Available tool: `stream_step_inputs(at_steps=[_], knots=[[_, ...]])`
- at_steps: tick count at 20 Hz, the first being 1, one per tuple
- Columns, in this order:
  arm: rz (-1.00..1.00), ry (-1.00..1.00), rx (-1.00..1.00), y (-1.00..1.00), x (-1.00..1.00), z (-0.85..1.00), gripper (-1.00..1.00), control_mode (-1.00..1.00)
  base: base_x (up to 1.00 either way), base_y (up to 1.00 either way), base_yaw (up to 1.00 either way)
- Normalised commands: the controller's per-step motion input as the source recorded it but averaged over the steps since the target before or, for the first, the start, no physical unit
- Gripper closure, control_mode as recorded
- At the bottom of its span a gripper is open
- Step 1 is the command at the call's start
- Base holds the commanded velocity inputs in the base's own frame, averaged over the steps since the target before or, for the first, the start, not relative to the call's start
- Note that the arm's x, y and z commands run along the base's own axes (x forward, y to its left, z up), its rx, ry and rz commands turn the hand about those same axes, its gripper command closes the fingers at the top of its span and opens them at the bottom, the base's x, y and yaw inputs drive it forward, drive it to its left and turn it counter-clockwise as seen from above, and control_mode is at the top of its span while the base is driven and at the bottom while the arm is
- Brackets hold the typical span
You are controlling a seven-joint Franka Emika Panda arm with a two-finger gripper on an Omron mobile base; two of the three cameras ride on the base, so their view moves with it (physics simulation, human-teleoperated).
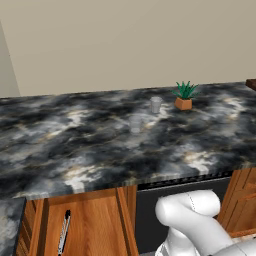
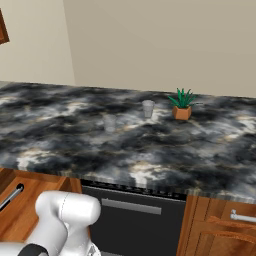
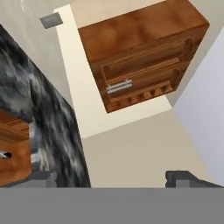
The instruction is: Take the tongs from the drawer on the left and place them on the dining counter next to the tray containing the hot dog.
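Gripper (image 3: 111,179) released, empty, aimed away from work. Tongs (image 1: 64,233) lie in open drawer (image 1: 95,225), lower left; descend squarely, straddle the shaft.

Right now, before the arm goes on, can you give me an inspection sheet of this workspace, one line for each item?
Surface: black-and-grey marbled counter, wide bare areas.
Job's things: tongs, silvery with a black end, lie in the open drawer below the counter's left part; tray corner at the far right edge; hot dog not seen.
Clutter: two clear glasses and a small potted plant on the counter, apart from each other.
Pincer: pincer open, holds nothing, faces walls and a wooden cabinet.
Cables: nothing seen.
Surroundings: dark dishwasher front under the counter, beige wall behind.
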Motion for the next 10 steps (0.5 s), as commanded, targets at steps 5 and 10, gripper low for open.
stream_step_inputs(at_steps=[5, 10], knots=[[-0.05, 0.01, 0.05, -0.18, 0.0, 0.74, -1.0, -1.0, 0.0, 0.0, 0.0], [-0.01, 0.01, 0.1, -0.2, -0.1, 0.76, -1.0, -1.0, 0.0, 0.0, 0.0]])
